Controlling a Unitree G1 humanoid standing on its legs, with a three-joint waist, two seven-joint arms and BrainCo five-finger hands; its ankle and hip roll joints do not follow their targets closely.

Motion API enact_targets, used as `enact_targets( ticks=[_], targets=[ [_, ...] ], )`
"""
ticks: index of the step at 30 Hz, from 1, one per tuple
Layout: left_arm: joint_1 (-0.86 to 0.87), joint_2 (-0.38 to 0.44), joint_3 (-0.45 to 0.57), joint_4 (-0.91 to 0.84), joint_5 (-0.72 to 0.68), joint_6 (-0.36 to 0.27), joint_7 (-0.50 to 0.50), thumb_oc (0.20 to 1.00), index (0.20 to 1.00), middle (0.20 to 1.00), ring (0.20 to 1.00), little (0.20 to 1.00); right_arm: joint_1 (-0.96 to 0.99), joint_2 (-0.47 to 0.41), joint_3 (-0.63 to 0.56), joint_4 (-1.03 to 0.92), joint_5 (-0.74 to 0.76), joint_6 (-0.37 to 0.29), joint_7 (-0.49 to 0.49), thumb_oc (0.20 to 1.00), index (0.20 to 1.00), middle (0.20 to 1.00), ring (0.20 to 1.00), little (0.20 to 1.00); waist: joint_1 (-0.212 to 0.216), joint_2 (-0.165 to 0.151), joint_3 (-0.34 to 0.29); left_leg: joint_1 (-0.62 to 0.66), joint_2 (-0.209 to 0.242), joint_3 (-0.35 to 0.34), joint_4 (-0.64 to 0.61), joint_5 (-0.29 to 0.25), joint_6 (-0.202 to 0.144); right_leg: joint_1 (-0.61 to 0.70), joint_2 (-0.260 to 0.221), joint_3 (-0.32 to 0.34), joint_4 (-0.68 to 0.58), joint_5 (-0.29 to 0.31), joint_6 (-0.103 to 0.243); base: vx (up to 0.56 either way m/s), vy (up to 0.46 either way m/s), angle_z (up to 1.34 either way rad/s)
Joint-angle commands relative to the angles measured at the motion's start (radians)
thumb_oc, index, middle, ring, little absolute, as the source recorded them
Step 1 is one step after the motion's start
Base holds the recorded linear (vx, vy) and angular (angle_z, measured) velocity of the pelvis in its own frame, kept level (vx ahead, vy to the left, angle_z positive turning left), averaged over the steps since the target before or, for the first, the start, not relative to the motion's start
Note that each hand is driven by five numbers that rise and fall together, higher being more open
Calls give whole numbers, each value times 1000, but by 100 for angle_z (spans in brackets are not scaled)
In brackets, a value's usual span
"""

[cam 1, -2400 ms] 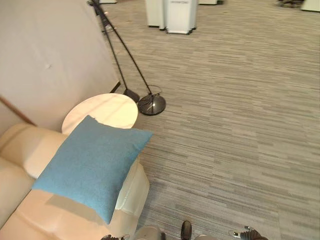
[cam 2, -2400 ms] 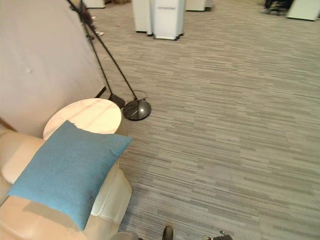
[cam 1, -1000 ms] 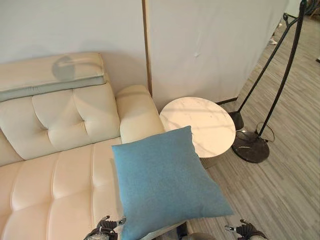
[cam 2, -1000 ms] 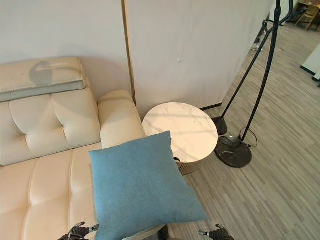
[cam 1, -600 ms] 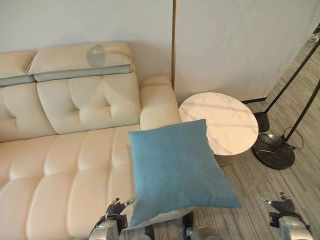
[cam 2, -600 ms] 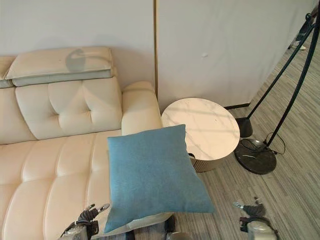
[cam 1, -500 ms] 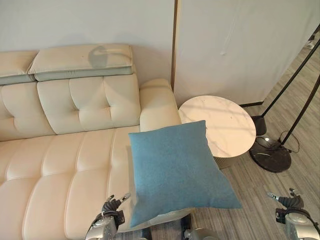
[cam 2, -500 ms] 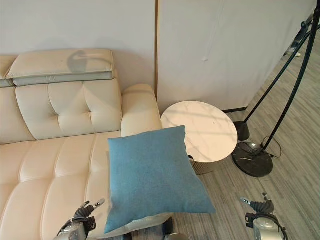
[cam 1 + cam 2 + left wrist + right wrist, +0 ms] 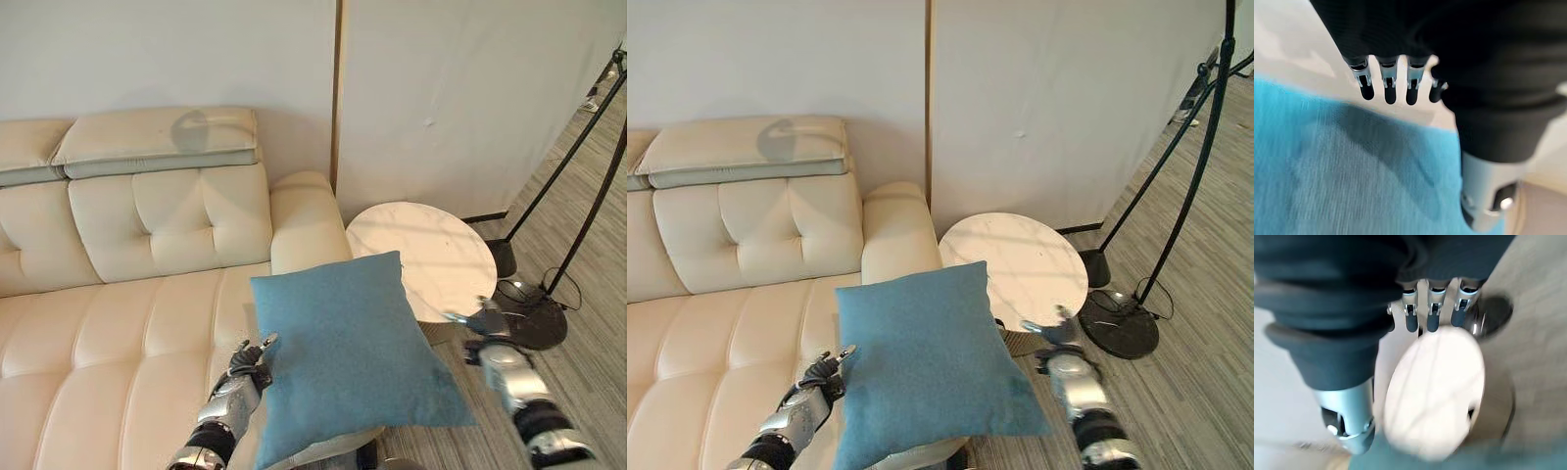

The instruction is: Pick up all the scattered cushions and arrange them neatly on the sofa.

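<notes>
The sofa (image 9: 127,323) carries the cushion (image 9: 343,352) at its right end, overhanging the seat edge. The left hand (image 9: 247,364), fingers straight, sits just beside the cushion's left edge; the right hand (image 9: 485,328), fingers straight and empty, flanks it near the worktop (image 9: 431,255), probably to grip both sides.

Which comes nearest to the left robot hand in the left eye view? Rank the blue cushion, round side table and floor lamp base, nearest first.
From the left robot hand:
1. Blue cushion, right beside the fingertips, on the sofa's end.
2. Round side table, past the cushion, by the sofa arm.
3. Floor lamp base, farthest, on the floor beyond the table.
</notes>
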Motion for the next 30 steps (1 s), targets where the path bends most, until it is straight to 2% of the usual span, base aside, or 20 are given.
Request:
enact_targets(
  ticks=[1, 3, 4, 6, 8, 9, 11, 14, 18, 23, 25, 26, 27, 28, 29, 30],
  targets=[
    [-74, -45, -63, 66, -77, -25, 31, 1000, 1000, 1000, 1000, 1000, -26, 64, 40, -19, 179, -89, -41, 1000, 1000, 1000, 1000, 1000, -5, -26, 4, -21, 7, 29, -6, -46, -29, 67, 16, -8, 2, -192, 51, 14, 37, 3],
    [-73, -57, -84, 53, -85, -26, 36, 1000, 1000, 1000, 1000, 1000, -10, 90, 70, -44, 214, -96, -32, 1000, 1000, 1000, 1000, 1000, -5, -27, 6, -25, 7, 29, -6, -45, -29, 63, 15, -9, 2, -191, 51, 0, 0, 0],
    [-61, -77, -134, 32, -93, -14, 26, 1000, 1000, 1000, 1000, 1000, 24, 126, 139, -67, 272, -103, -7, 1000, 1000, 1000, 1000, 1000, -3, -29, 18, -28, 7, 27, -6, -43, -29, 60, 14, -8, 2, -190, 51, 0, 0, 0],
    [-49, -79, -152, 11, -102, -19, 26, 1000, 1000, 1000, 1000, 1000, 41, 131, 161, -89, 294, -101, 4, 1000, 1000, 1000, 1000, 1000, -1, -31, 22, -29, 8, 26, -6, -42, -29, 59, 14, -8, 2, -190, 51, 0, 0, 0],
    [-6, -86, -222, -60, -126, -17, -15, 1000, 1000, 1000, 1000, 1000, 104, 155, 236, -127, 446, -114, 93, 1000, 1000, 1000, 1000, 1000, 7, -35, 30, -30, 7, 23, -6, -42, -27, 58, 14, -8, 2, -189, 52, 16, 10, -1],
    [22, -90, -255, -69, -144, -6, -62, 1000, 1000, 1000, 1000, 1000, 118, 162, 290, -97, 505, -89, 172, 1000, 1000, 1000, 1000, 1000, 13, -39, 34, -31, 6, 20, -6, -42, -27, 56, 13, -7, 2, -189, 52, 0, 0, 0],
    [44, -91, -286, -79, -170, 11, -100, 1000, 1000, 1000, 1000, 1000, 126, 170, 329, -84, 576, -70, 215, 1000, 1000, 1000, 1000, 1000, 21, -42, 35, -34, 5, 16, -6, -41, -27, 54, 12, -7, 2, -190, 53, 0, 0, 0],
    [59, -93, -317, -86, -211, 24, -140, 1000, 1000, 1000, 1000, 1000, 119, 166, 365, -86, 622, -56, 256, 1000, 1000, 1000, 1000, 1000, 29, -45, 37, -40, 5, 13, -6, -39, -28, 49, 11, -11, 2, -188, 54, 0, 0, 0],
    [67, -103, -342, -58, -229, 39, -168, 1000, 1000, 1000, 1000, 1000, 105, 159, 388, -71, 612, -44, 278, 1000, 1000, 1000, 1000, 1000, 34, -46, 39, -51, 3, 5, -6, -36, -29, 40, 10, -14, 2, -185, 54, -11, 1, 0],
    [42, -97, -343, -6, -191, 32, -157, 1000, 1000, 1000, 1000, 1000, 72, 121, 385, -39, 488, -47, 256, 1000, 1000, 1000, 1000, 1000, 36, -47, 64, -100, 1, -16, -6, -18, -31, -3, 6, -23, 2, -173, 54, -56, 2, 8],
    [27, -80, -323, 7, -133, 26, -136, 1000, 1000, 1000, 1000, 1000, 41, 68, 373, -32, 249, -34, 224, 1000, 1000, 1000, 1000, 1000, 36, -47, 80, -119, 1, -24, -6, -11, -31, -19, 4, -28, 2, -167, 55, -56, -2, 14],
    [25, -72, -313, 5, -119, 25, -120, 1000, 1000, 1000, 1000, 1000, 34, 45, 357, -36, 175, -25, 200, 1000, 1000, 1000, 1000, 1000, 35, -48, 83, -127, 1, -26, -6, -9, -30, -24, 3, -31, 2, -165, 55, -7, -5, 14],
    [25, -72, -313, 5, -119, 25, -120, 1000, 1000, 1000, 1000, 1000, 35, 45, 357, -37, 175, -25, 200, 1000, 1000, 1000, 1000, 1000, 35, -48, 83, -127, 1, -27, -6, -9, -30, -24, 3, -32, 2, -165, 55, -11, 5, 11],
    [19, -59, -295, -6, -83, 21, -90, 1000, 1000, 1000, 1000, 1000, 26, 4, 306, -32, 19, -2, 165, 1000, 1000, 1000, 1000, 1000, 33, -47, 92, -131, 0, -29, -6, -8, -29, -28, 1, -34, 2, -162, 58, -7, 6, 8],
    [19, -59, -295, -6, -83, 21, -90, 1000, 1000, 1000, 1000, 1000, 26, 4, 306, -32, 19, -2, 165, 1000, 1000, 1000, 1000, 1000, 33, -48, 90, -133, 0, -29, -6, -7, -29, -30, 1, -34, 2, -161, 58, -10, 12, 7],
    [15, -50, -279, -13, -69, 17, -71, 1000, 1000, 1000, 1000, 1000, 21, -13, 278, -15, -63, 4, 128, 1000, 1000, 1000, 1000, 1000, 33, -46, 95, -135, -1, -30, -6, -7, -27, -31, 0, -36, 2, -160, 60, -2, 13, 6]
  ],
)
